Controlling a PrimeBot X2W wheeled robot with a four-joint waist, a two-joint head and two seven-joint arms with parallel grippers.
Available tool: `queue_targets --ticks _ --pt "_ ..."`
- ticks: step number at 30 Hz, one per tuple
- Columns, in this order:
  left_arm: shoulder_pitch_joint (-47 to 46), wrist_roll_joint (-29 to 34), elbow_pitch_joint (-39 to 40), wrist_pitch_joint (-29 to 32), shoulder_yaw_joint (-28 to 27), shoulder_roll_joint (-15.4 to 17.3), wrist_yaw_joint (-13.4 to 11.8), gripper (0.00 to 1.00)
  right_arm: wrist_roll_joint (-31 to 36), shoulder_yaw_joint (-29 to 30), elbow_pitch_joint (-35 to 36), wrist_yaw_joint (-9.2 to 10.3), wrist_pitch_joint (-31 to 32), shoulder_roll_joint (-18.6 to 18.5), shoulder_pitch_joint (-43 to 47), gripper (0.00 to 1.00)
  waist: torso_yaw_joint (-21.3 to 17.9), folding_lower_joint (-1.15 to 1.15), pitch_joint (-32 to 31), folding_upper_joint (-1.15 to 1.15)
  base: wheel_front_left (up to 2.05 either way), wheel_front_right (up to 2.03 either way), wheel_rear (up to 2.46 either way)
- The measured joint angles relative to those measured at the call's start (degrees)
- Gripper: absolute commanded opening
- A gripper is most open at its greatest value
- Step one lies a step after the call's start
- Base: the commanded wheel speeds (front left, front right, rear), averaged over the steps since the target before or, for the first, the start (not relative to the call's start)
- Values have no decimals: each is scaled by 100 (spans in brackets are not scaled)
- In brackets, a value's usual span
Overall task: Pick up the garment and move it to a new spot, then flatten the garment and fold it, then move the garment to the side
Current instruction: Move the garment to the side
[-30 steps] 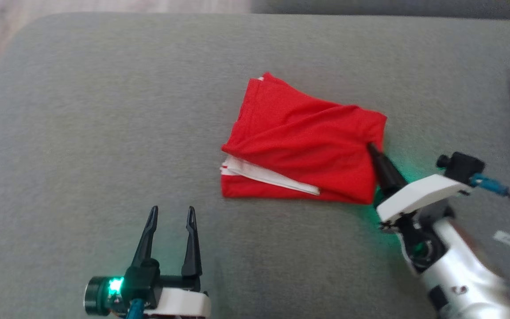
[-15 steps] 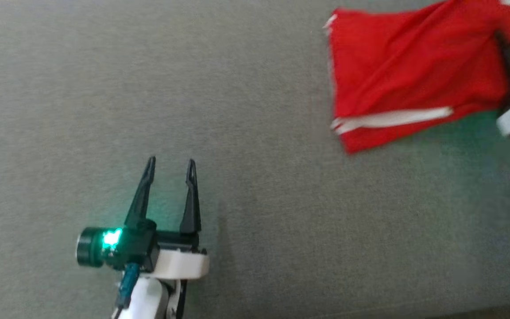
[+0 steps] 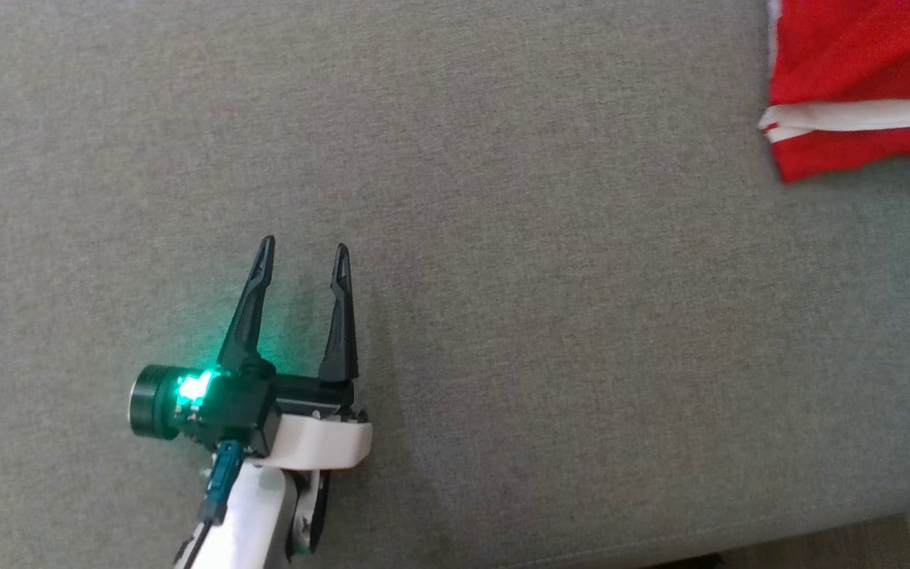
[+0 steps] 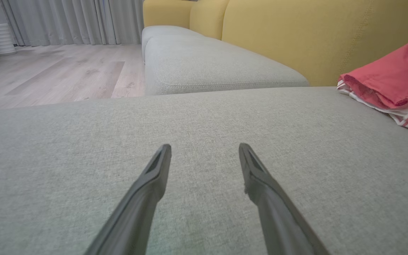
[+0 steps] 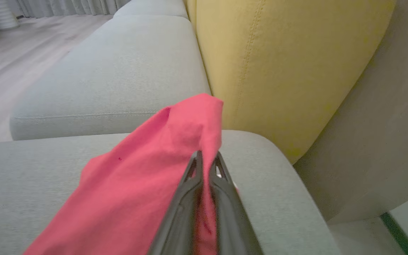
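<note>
- Grey seat cushion (image 3: 502,276): the broad work surface, bare across most of the head view. Its front edge shows at the lower right there, and its rounded far corner shows in the right wrist view with a drop beyond it.
- Yellow backrest (image 5: 278,63): upright, standing behind the cushion's far corner. It limits travel that way.
- Garment (image 3: 858,71): red with a white stripe, folded, at the upper right corner of the head view and running off the right edge. The stripe (and so, by my reading, the long axis) runs across that view. The near part rests on the cushion. One fold is raised, and cloth drapes from it down towards the seat.
- Left gripper (image 3: 303,249): fingers spread and empty, low over bare cushion. The garment is well apart from it, to its right.
- Right gripper (image 5: 207,156): clenched on the raised red fold, and plainly the nearer arm.
- Judgement: the move to the side is in hand. Open room lies leftward, while the corner edge sits just beyond the held fold.
</note>
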State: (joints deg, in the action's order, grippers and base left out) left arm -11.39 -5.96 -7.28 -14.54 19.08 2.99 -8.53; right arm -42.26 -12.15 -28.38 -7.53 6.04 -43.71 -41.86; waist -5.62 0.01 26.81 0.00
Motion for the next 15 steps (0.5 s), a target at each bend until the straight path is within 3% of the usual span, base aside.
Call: queue_targets --ticks 5,9,15 --pt "-4 -43 -119 0 -14 -2 86 100 1129 412 -126 0 -288 235 29 100 79 -1 -136 0 0 0 0" --pt "4 -255 -151 0 -26 -2 98 100 1740 469 169 0 -517 889 351 100 147 -1 -401 0 0 0 0" --pt "276 -532 -107 0 -43 -3 96 100 2235 111 635 0 -1021 1863 1402 100 249 -2 -960 0 0 0 0"
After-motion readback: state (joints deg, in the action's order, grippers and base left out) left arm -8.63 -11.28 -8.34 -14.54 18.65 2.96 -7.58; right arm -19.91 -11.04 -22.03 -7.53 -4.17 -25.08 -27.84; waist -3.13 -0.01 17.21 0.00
